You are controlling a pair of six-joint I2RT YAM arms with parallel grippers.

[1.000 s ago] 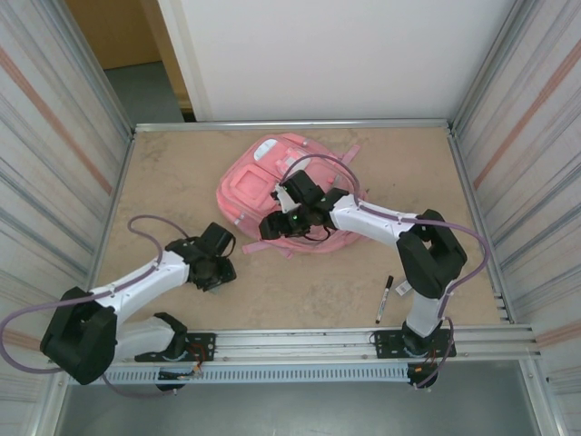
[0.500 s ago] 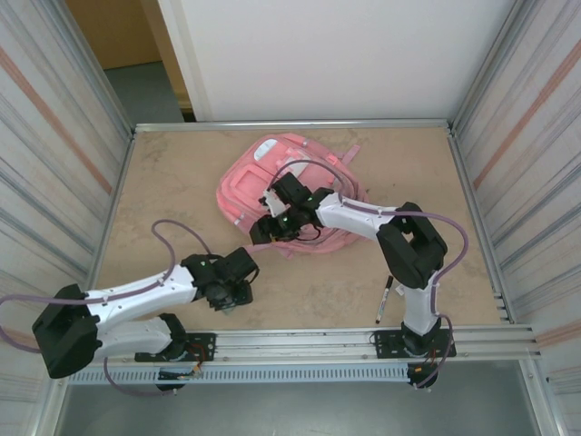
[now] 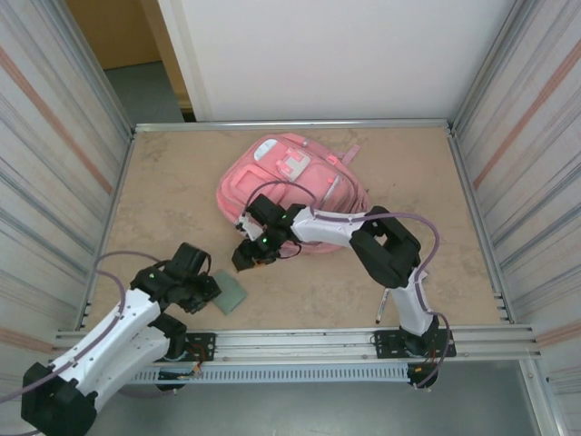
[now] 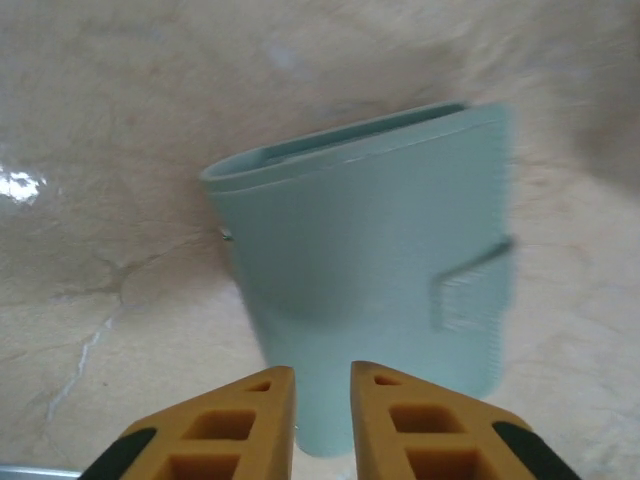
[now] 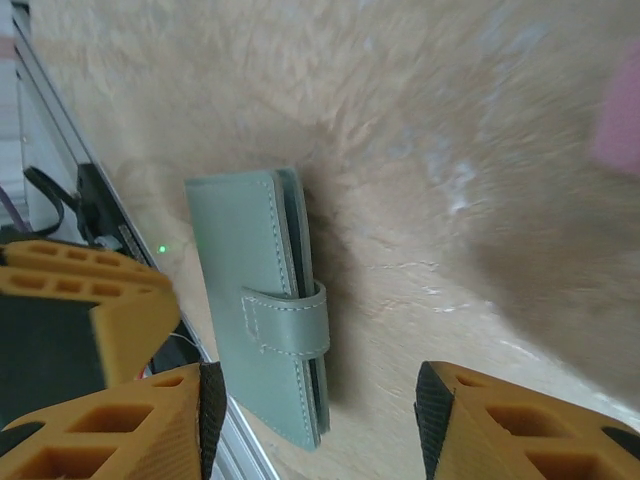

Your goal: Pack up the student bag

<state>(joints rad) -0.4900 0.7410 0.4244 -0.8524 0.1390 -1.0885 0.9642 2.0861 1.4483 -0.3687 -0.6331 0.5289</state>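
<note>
The student bag (image 3: 290, 177), a large pink backpack, lies flat at the table's far middle; a blurred pink edge of it (image 5: 622, 110) shows at the right of the right wrist view. A pale green wallet (image 3: 231, 293) with a snap strap lies flat on the table near the front rail. My left gripper (image 3: 205, 289) sits just left of the wallet (image 4: 370, 260), its jaws a narrow gap apart over the wallet's near corner, gripping nothing. My right gripper (image 3: 243, 258) hovers part open over bare table between bag and wallet (image 5: 255, 300).
A black marker (image 3: 385, 300) lies on the table by the right arm's base. The front rail (image 3: 300, 343) runs close in front of the wallet. Corrugated metal walls (image 3: 54, 182) close in both sides. Open tabletop (image 3: 172, 191) lies left of the bag.
My left arm pulled back to the near left, and the wallet now lies uncovered on the table. My right gripper slid off the bag toward the near left, over the table.
</note>
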